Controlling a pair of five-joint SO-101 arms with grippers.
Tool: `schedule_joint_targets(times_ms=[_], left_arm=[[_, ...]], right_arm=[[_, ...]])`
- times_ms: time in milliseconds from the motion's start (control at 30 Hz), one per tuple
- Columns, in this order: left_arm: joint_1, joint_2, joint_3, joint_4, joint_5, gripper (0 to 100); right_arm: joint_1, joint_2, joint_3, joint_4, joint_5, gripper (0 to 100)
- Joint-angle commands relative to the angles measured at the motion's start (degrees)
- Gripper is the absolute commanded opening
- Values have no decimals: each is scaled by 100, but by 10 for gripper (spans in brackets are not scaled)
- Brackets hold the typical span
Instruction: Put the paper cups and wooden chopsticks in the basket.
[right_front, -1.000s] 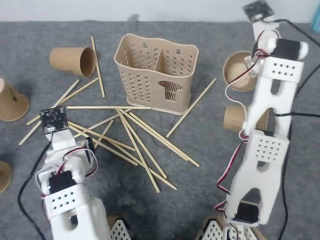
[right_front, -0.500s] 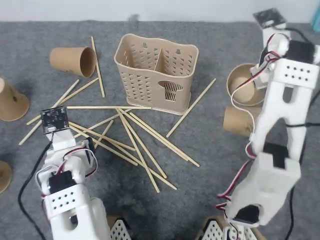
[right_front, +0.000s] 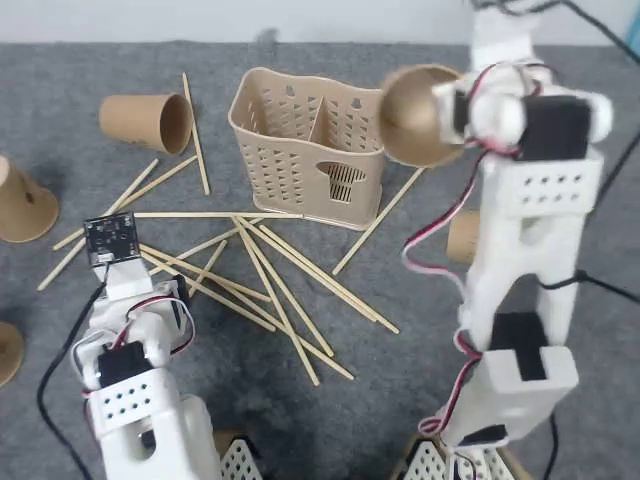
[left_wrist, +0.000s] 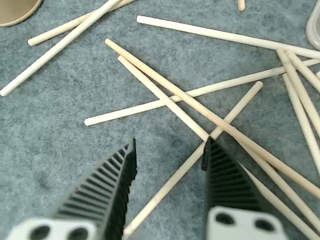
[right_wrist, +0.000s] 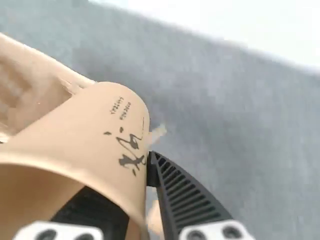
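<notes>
My right gripper (right_front: 452, 108) is shut on the rim of a brown paper cup (right_front: 418, 116), held raised over the right end of the beige perforated basket (right_front: 310, 145). In the right wrist view the cup (right_wrist: 85, 135) is pinched by the gripper (right_wrist: 143, 165), with the basket (right_wrist: 25, 85) behind it. Several wooden chopsticks (right_front: 270, 285) lie crossed on the grey mat in front of the basket. Just above some of these chopsticks (left_wrist: 200, 102), my left gripper (left_wrist: 167, 145) stands open and holds nothing.
One paper cup (right_front: 148, 122) lies on its side left of the basket, another (right_front: 20, 205) sits at the left edge, and a third (right_front: 8, 350) is at the lower left. One more cup (right_front: 462, 238) lies behind the right arm. Loose chopsticks (right_front: 195, 120) flank the basket.
The right arm has lifted the paper cup off the mat at the right and swung it left and up to the basket's right end. The left arm has not moved.
</notes>
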Motion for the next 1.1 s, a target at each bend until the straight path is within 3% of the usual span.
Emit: schedule_joint_targets(times_ms=[0,133,733,933,1067], left_arm=[[35,-97,-13,-123,-70,206],[35,-97,-13,-132,-70,206],[35,-97,-13,-141,-70,206],[35,-97,-13,-141,-70,206],[35,-97,-13,-141,-70,206]], right_arm=[[-576,-418,-642,4,-88,7],[-927,-295,-492,-259,-70,7],[-716,1244,-378,-681,281,16],[-576,1314,-369,-673,334,188],[-620,1165,-492,-673,431,205]])
